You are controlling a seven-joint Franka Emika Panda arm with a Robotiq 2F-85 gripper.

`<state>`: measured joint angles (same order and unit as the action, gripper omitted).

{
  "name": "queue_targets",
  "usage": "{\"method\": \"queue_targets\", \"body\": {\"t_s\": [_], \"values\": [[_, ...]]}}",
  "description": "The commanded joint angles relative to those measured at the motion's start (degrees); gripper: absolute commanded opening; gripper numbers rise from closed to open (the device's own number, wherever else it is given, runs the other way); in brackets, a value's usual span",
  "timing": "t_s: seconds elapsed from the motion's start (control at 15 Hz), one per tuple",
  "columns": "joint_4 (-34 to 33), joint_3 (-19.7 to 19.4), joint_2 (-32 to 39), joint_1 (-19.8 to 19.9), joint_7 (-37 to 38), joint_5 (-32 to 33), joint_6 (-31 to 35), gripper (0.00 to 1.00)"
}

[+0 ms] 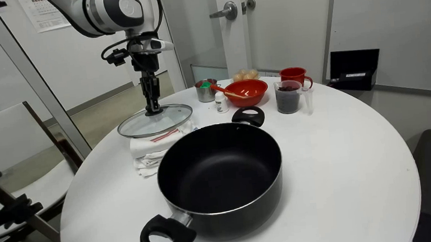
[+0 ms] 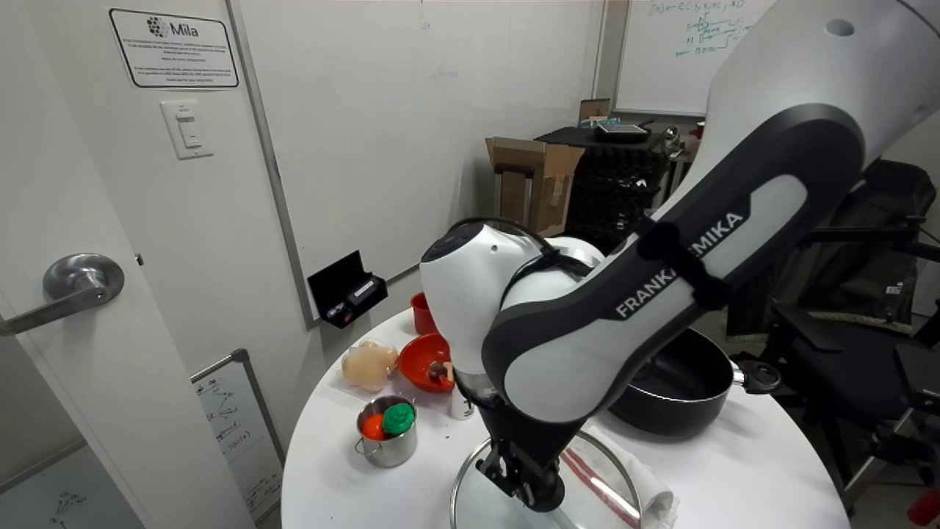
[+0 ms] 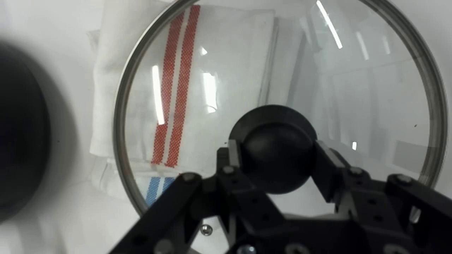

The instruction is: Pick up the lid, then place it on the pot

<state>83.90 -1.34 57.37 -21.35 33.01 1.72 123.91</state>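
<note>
The black knob (image 3: 279, 141) of the round glass lid (image 1: 157, 123) is held by the gripper (image 3: 277, 155), with its two fingers (image 3: 325, 176) shut in close on both sides. The lid is seen left of the middle in an exterior view, and much of the wrist view is filled by it. Through the glass, a folded white cloth (image 1: 145, 148) with red and blue stripes can be seen. It cannot be told whether the cloth is touched by the lid. The big black pot (image 1: 243, 218) is set on the white worktop (image 1: 344, 164), at the bottom middle of the frame, near the lid. Its dark inside is shown, and its two loop handles (image 1: 180, 233) are pointed to the lower left and the upper right. In an exterior view, part of the pot is hidden by the arm (image 2: 562, 360). Past the pot, near the top middle, a metal cup (image 1: 205, 95), a white bottle (image 1: 222, 104), a red bowl (image 1: 245, 102), a clear jug (image 1: 288, 101) with dark bits inside and a red mug (image 1: 292, 76) are spread out.
</note>
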Motion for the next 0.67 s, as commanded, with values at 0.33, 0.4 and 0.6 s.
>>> {"method": "queue_targets", "body": {"t_s": [0.33,0.4,0.6], "values": [[9.8,-1.1,-10.5,1.2,3.8,-0.5,3.4,0.25],[10.3,-1.2,-11.1,1.6,4.1,-0.8,3.6,0.25],[12.0,-1.4,-12.7,3.4,5.4,-1.7,4.7,0.25]]}}
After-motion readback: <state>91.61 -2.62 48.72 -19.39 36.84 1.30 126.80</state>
